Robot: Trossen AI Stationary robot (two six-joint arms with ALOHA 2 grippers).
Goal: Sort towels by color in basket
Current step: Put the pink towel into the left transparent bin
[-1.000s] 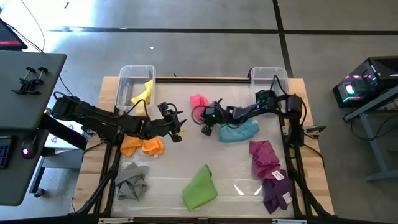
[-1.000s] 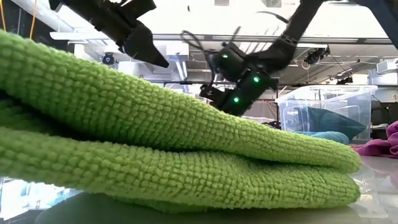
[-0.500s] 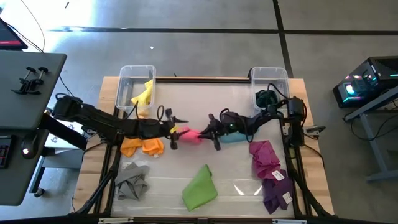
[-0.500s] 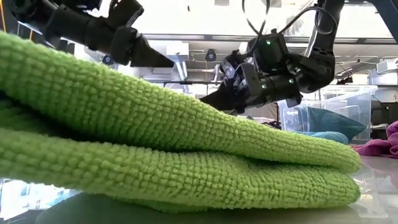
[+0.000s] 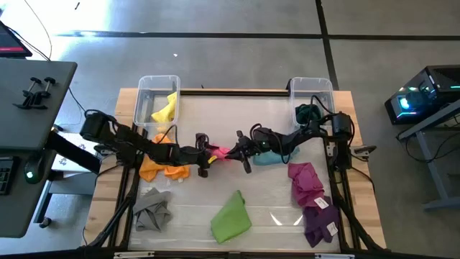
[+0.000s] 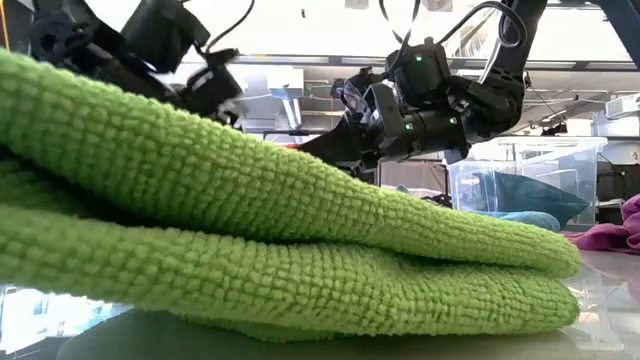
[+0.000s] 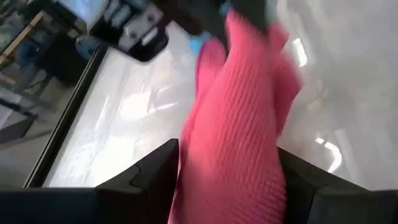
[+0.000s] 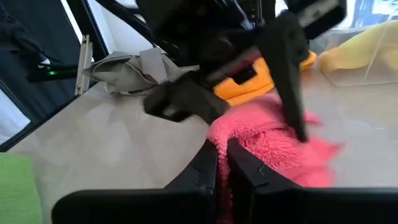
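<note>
At the middle of the pale counter (image 5: 215,194) both arms meet over a small pink terry towel (image 5: 221,152). The left pincer (image 5: 206,155) has its fingers spread wide, the pink cloth lying between them. The right pincer (image 5: 243,152) is pinched nearly closed on an edge of the same towel, as its wrist view shows. A light blue soft towel (image 5: 273,155) lies just beside the right arm. Two orange cloths (image 5: 164,170) lie under the left arm, a crumpled grey cloth (image 5: 152,210) and a folded lime green towel (image 5: 231,216) near the front edge, and magenta (image 5: 305,183) and purple (image 5: 318,219) towels on the right. A yellow towel (image 5: 165,109) sits in the left clear plastic bin (image 5: 143,85), a dark green one (image 5: 307,113) in the right bin (image 5: 310,86).
</note>
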